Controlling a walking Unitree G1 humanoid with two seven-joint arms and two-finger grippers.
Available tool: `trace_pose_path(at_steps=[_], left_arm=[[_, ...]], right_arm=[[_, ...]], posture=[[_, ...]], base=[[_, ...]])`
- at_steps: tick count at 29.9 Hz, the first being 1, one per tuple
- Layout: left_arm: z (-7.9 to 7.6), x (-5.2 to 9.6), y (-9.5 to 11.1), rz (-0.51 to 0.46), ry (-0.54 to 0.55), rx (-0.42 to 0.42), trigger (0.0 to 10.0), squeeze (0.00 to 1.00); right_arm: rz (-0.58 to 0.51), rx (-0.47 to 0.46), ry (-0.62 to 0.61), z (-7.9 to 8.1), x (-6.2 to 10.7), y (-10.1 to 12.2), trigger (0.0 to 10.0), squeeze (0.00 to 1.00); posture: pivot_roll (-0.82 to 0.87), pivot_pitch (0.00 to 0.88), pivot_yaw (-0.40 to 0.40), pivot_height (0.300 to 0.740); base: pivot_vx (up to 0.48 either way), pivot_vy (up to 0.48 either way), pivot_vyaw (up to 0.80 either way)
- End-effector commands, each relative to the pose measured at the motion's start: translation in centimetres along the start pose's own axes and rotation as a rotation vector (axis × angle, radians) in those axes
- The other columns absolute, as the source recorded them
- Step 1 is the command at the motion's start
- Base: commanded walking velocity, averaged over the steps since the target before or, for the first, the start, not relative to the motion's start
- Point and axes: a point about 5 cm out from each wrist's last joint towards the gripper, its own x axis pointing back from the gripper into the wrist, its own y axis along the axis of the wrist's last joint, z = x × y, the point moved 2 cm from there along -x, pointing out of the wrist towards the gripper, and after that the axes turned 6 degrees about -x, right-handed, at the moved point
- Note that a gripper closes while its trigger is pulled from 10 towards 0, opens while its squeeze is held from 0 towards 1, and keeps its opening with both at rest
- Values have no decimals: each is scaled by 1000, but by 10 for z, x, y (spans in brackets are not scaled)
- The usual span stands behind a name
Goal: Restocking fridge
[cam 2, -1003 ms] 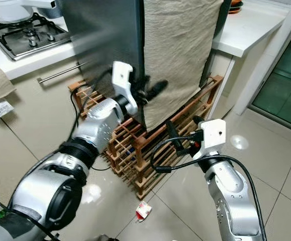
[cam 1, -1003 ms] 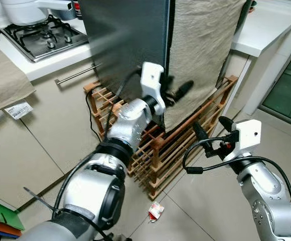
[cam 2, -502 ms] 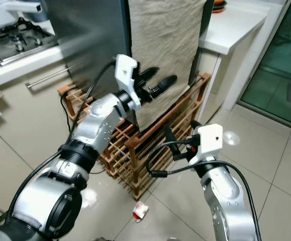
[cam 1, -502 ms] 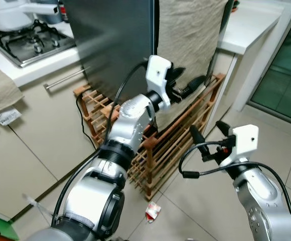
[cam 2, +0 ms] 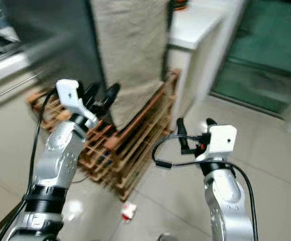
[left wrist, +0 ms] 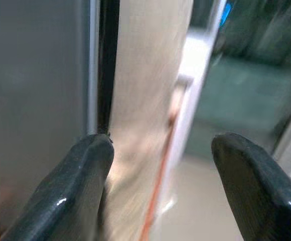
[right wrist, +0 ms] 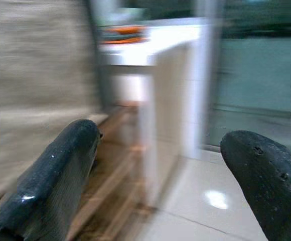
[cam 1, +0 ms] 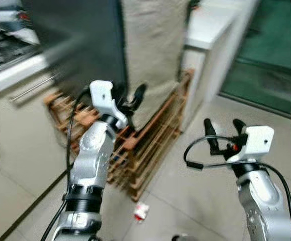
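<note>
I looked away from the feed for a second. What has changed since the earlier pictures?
The camera has swung, so the whole scene has shifted and blurred. The left gripper, raised before the beige cloth half a second ago, has come lower, near the fridge's door edge, above the wooden rack. It has taken hold of nothing. The right gripper stays open and empty over the floor; the small packet still lies by the rack.

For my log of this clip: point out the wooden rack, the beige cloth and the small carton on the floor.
wooden rack (cam 1: 153, 135), left eye view, on its slatted front.
beige cloth (cam 1: 153, 45), left eye view, on the hanging middle.
small carton (cam 1: 141, 212), left eye view, on its top face.
</note>
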Motion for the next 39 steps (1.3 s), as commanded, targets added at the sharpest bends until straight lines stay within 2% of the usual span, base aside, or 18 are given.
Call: trace_pose_path(at_steps=[1,2,4,5,8,12,14,15,16,17,20,22,27,29,31,32,36,39], left_arm=[[10,4,2,0,59,-99,10000,0],[14,7,2,-7,79,-138,10000,0],[19,11,2,-26,103,-159,10000,0],[19,11,2,-26,103,-159,10000,0],[20,9,4,-35,124,-228,10000,0],[19,6,8,-37,138,-197,10000,0],[23,2,11,-32,174,-135,10000,0],[23,2,11,-32,174,-135,10000,0],[28,-3,18,-47,200,-108,10000,0],[28,-3,18,-47,200,-108,10000,0],[39,-12,38,-107,246,-119,10000,0],[40,-13,43,-121,252,-126,10000,0],[34,-19,48,-125,219,-106,10000,0],[27,-25,50,-133,179,-76,10000,0],[23,-29,53,-139,155,3,10000,0],[22,-31,54,-142,136,12,10000,0],[15,-39,60,-154,55,-19,10000,0],[13,-44,62,-154,41,-29,10000,0]], right_arm=[[-21,19,-52,-7,-1,1,10000,0],[-31,22,-68,-9,-3,2,10000,0],[-55,30,-82,-11,-5,4,10000,0],[-55,30,-82,-11,-5,4,10000,0],[-86,52,-89,-10,-11,6,10000,0],[-89,51,-71,-8,-14,6,10000,0],[-96,59,-47,-5,-16,7,10000,0],[-96,59,-47,-5,-16,7,10000,0],[-97,60,-34,-3,-17,7,10000,0],[-97,60,-34,-3,-17,7,10000,0],[-92,57,-17,0,-18,5,10000,0],[-92,57,-14,0,-19,5,10000,0],[-90,49,1,2,-20,5,10000,0],[-87,45,15,5,-21,4,10000,0],[-85,45,26,7,-22,4,10000,0],[-84,45,30,7,-22,4,10000,0],[-80,41,43,8,-23,3,10000,0],[-72,31,78,14,-24,3,10000,0]], posture=[[-174,0,56,740],[-169,0,58,740],[-167,0,58,740],[-167,0,58,740],[-163,0,57,740],[-162,0,56,740],[-164,0,54,740],[-164,0,54,740],[-165,0,50,740],[-165,0,50,740],[-166,0,47,740],[-166,0,47,740],[-168,0,46,740],[-168,0,44,740],[-168,0,44,740],[-168,0,44,740],[-173,0,43,740],[-173,0,43,740]], base=[[0,0,-775],[0,0,-775],[0,0,-775],[0,0,-775],[0,0,-775],[0,0,-194],[0,0,0],[0,0,0],[0,0,0],[0,0,0],[0,0,0],[0,0,0],[0,0,0],[0,0,0],[0,0,0],[0,0,0],[0,0,0],[0,0,0]])
